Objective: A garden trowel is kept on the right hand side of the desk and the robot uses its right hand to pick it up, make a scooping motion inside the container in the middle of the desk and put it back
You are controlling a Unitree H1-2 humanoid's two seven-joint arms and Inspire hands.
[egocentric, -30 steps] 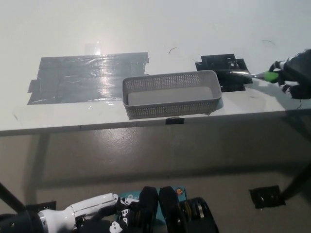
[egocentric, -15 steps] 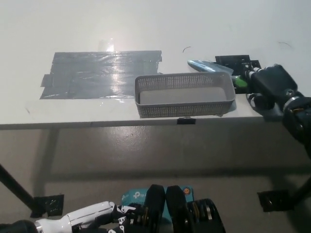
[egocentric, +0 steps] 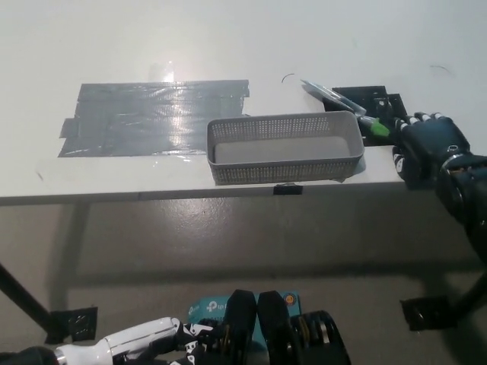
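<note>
My black right hand (egocentric: 430, 148) is at the desk's right front, open at the green handle of the garden trowel (egocentric: 346, 106). The trowel's silvery blade points up and to the left, just behind the far right corner of the grey mesh container (egocentric: 285, 147). The blade is outside the container and appears lifted off the desk. The container stands in the middle of the desk near its front edge, with nothing in it. My white left hand (egocentric: 144, 340) hangs low at the bottom left, below the desk.
A large patch of grey tape (egocentric: 148, 116) lies on the white desk (egocentric: 228, 46) left of the container. A black mat (egocentric: 369, 99) lies under the trowel at the right. The desk's front edge runs just before the container.
The right hand has drawn the trowel's blade back to the right and tilted it, away from above the container's back rim. The camera has shifted slightly.
</note>
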